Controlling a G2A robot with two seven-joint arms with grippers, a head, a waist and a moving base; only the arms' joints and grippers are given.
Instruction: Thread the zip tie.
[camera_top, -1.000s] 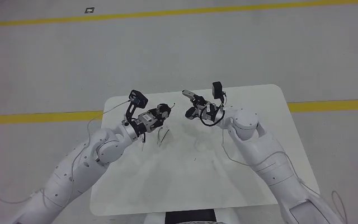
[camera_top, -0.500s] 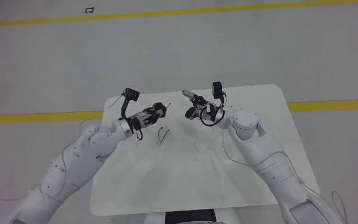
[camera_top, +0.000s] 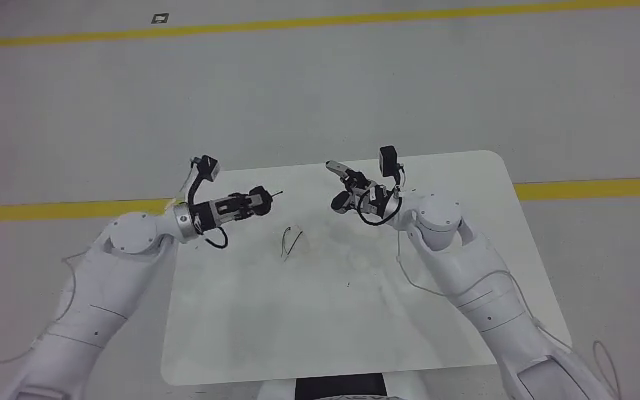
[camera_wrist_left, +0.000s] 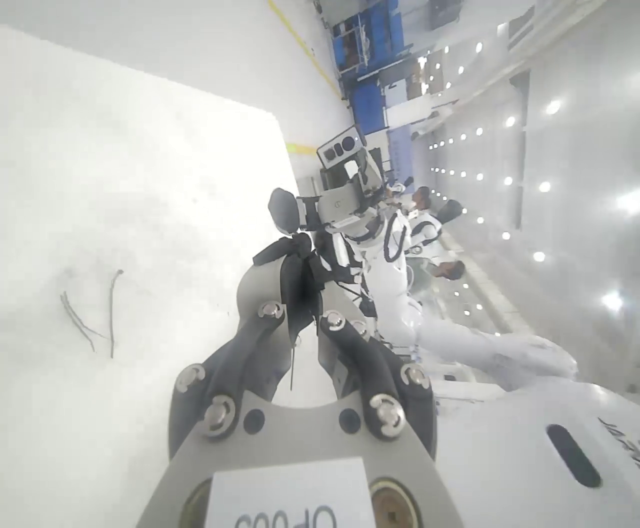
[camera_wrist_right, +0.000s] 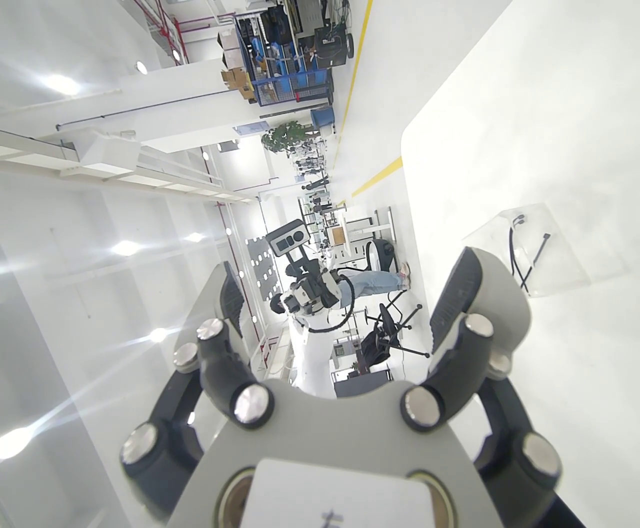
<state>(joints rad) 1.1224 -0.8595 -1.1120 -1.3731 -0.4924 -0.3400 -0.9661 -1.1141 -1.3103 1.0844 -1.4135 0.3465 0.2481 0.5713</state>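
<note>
1. Jaws: the left gripper (camera_top: 262, 197) is clamped on a thin dark plastic zip tie (camera_wrist_left: 293, 361). The right gripper (camera_top: 340, 185) stands wide open and holds nothing.
2. Location of the held zip tie: it is pinched between the left fingertips, above the far left part of the table. A short tip projects ahead of the fingers, and the tail hangs behind the pads.
3. Governing relation: the tie's long axis runs along the left fingers and points across at the right gripper. The two grippers face each other, well apart. Expect to close that gap and line the tip up before you thread.
4. Spare stock: a few thin dark ties (camera_top: 290, 243) lie in a clear plastic bag on the table, between the grippers and nearer the robot. The left gripper is the nearer one.
5. The clear plastic bag (camera_wrist_right: 530, 250) holding these black ties rests on the table nearer the left gripper.
6. Surface: a white table with rounded corners (camera_top: 450, 300).
7. Room: a pale grey floor (camera_top: 400, 90) crossed by yellow lines (camera_top: 300, 20).
</note>
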